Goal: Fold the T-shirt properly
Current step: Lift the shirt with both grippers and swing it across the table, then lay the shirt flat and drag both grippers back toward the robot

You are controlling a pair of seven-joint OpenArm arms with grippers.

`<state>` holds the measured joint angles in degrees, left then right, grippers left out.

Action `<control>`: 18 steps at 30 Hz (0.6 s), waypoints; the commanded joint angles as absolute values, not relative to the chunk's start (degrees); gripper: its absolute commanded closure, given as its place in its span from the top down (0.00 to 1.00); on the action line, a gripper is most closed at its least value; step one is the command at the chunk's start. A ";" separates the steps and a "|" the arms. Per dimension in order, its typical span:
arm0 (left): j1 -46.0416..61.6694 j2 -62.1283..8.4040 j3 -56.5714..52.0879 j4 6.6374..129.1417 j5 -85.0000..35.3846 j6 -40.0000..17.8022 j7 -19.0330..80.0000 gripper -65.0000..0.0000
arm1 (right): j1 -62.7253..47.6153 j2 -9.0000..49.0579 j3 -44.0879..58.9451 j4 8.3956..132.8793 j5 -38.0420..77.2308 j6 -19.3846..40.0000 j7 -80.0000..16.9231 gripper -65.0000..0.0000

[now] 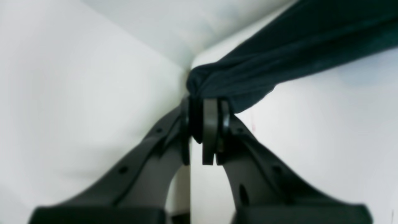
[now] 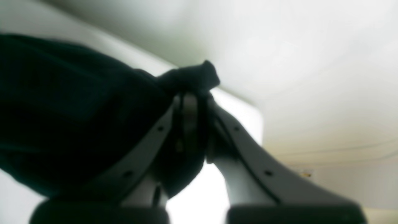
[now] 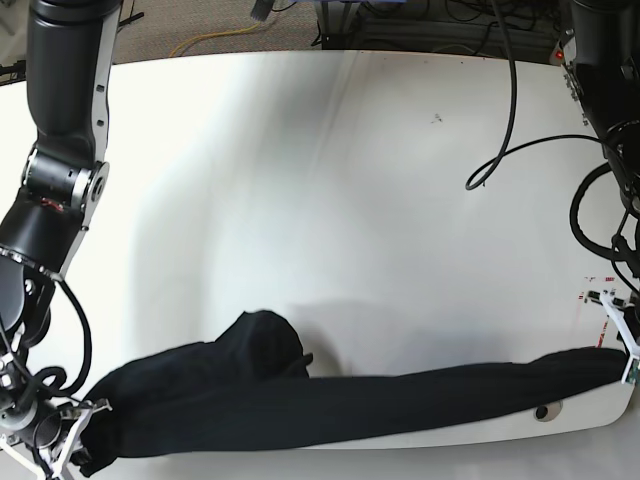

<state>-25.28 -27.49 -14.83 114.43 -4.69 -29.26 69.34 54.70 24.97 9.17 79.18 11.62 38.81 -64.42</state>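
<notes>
1 T-shirt (image 3: 340, 405) (black, bunched into a long band) stretches across the white table (image 3: 330, 180) between 2 grippers, left gripper (image 1: 203, 109) and right gripper (image 2: 192, 96), each clamped tight on an end.

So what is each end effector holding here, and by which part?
Both hold the T-shirt: left end effector and right end effector each pinch a bunched opposite end.

Both wrist views blurred; T-shirt (image 3: 330, 400) ends hidden inside each tool, right tool (image 3: 75, 440) cropped.
</notes>
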 commanded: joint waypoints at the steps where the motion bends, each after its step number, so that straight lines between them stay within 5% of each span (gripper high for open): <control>1: -20.09 -28.35 -16.57 115.12 -3.47 -30.20 69.05 0.00 | 47.87 25.45 12.79 84.88 12.00 38.73 -63.25 0.00; 18: 12.53 -21.85 -24.84 114.95 -3.38 -32.75 61.58 0.00 | 8.48 17.27 28.35 95.08 12.09 38.81 -64.22 0.00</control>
<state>10.37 -22.06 -24.25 114.15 -4.29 -33.10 63.99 10.63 17.76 26.24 93.76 11.53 38.81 -65.19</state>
